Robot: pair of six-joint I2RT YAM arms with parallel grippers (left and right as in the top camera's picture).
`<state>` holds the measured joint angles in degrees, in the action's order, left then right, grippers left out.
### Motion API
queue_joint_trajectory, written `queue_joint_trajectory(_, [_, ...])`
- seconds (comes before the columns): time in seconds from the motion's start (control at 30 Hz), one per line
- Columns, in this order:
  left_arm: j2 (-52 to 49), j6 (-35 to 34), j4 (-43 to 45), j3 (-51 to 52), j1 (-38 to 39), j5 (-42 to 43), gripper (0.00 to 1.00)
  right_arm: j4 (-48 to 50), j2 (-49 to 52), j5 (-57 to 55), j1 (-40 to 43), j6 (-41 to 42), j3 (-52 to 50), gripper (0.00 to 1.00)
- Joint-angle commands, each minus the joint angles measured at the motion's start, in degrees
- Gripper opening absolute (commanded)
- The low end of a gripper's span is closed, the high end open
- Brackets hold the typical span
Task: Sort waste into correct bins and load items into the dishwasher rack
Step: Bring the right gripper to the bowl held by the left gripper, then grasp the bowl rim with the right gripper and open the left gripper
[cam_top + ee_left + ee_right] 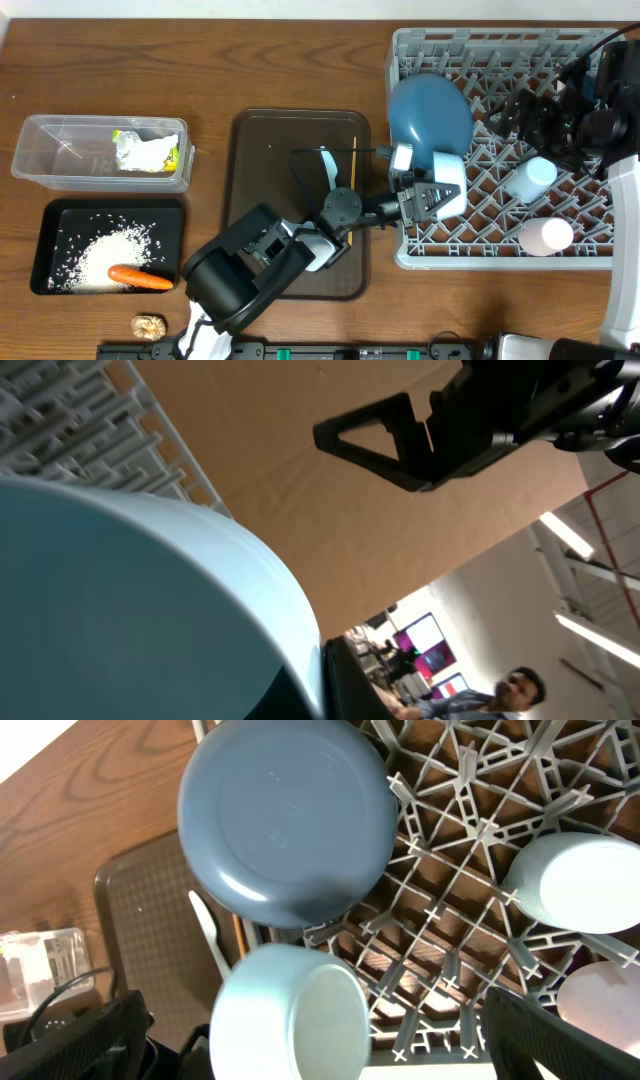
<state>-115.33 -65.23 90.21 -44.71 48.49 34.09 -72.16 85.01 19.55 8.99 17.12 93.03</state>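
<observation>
My left gripper (424,198) is shut on the rim of the small white bowl (447,180), holding it tilted over the front-left corner of the grey dishwasher rack (500,255). In the left wrist view the bowl (130,610) fills the left side, with a dark finger (352,682) against its rim. The blue plate (430,115) lies bottom up, tilted, on the rack. A light blue cup (530,178) and a pink cup (545,237) lie in the rack. My right gripper (320,1055) hangs open high above the bowl (290,1015) and plate (285,815).
The pale blue spoon (328,165) and chopstick (353,175) lie on the brown serving tray (270,150). The clear tub (60,150) holds wrapper and napkin (148,152). The black tray (60,215) holds rice (105,255) and carrot (140,278). A brown food lump (150,326) sits on the table.
</observation>
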Motion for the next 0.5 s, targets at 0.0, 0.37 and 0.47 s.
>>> queue_joint_trajectory(0.0, [-0.9, -2.9, 0.7, -1.2, 1.0, 0.3, 0.06, -0.1, 0.3, -0.1, 0.5, -1.1, -0.1, 0.99])
queue_joint_trajectory(0.37, [-1.0, -3.0, -1.6, -1.2, 1.5, 1.2, 0.06, -0.7, 0.3, -0.1, 0.5, -1.5, -0.1, 0.99])
queue_joint_trajectory(0.47, [-1.2, -3.0, -2.7, -1.2, 1.3, 1.2, 0.07, -0.8, 0.3, -0.1, 0.5, -1.5, -0.1, 0.99])
